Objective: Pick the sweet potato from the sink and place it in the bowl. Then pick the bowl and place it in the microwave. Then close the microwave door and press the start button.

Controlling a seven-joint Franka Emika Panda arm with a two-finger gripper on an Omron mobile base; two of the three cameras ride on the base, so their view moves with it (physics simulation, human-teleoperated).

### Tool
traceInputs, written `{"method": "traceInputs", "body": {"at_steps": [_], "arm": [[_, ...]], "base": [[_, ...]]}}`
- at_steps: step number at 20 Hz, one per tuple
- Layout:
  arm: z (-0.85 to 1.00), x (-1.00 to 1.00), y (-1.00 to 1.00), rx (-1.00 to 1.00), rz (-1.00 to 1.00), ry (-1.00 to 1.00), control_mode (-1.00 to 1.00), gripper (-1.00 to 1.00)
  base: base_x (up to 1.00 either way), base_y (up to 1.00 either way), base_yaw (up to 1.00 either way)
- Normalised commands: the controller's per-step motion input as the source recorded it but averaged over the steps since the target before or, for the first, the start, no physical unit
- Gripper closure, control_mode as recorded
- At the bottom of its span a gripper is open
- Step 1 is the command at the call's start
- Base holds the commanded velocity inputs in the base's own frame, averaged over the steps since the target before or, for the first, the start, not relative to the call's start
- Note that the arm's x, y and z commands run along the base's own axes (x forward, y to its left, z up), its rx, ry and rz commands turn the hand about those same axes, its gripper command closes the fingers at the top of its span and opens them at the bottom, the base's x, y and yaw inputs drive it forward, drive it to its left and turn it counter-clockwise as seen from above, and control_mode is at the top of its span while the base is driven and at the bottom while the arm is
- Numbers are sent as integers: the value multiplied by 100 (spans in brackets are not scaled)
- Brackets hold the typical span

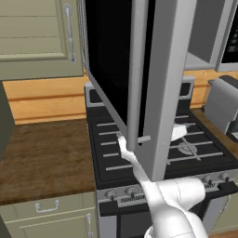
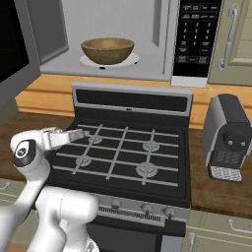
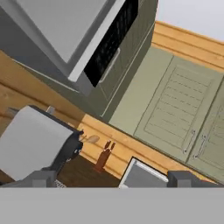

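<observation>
The gripper [image 2: 84, 133] hangs well above the stove [image 2: 123, 152], at the end of a forearm that reaches in from the left. Its fingers point roughly toward the stove's middle. In the hand view the two dark fingertips [image 3: 186, 178] stand well apart at the bottom edge with nothing between them, so it looks wide and empty.

Above and behind the gripper the microwave [image 2: 147, 39] stands open. The bowl [image 2: 107, 50] sits upright on the pale turntable inside, near the middle of the cavity. Whether the sweet potato is in it cannot be told from here, since the rim hides the inside. By my reading the placing is done and the door is the step in hand.

The microwave door [image 1: 135, 69] swings out toward the robot on its left side. In the left base view it is a tall black-glass panel with a silver edge, standing in front of the arm and hiding part of it. The gripper lies on the stove side of that panel, partly hidden by it and higher than its bottom edge. Closing would seem to call for getting behind the door's outer face and pushing it back toward the cavity.

Farther right are the microwave's black keypad [image 2: 197, 37], where the start button should be, and a grey coffee machine [image 2: 229, 140] on the wooden desk [image 2: 216, 189].
</observation>
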Motion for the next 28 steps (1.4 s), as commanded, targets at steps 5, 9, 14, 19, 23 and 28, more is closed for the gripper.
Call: {"method": "traceInputs", "body": {"at_steps": [5,9,14,19,23,28], "arm": [[0,-29,94,-17,-7,-2,-100,-100],[0,-22,100,-14,-10,0,-100,-100],[15,-33,100,-10,-10,0,-100,-100],[40,-37,100,-8,-7,0,-100,-100],[36,-35,100,-7,-6,0,-100,-100],[16,-16,95,-6,-7,0,-100,-100]], "base": [[0,0,0],[0,0,0],[0,0,0],[0,0,0],[0,0,0],[0,0,0]]}}
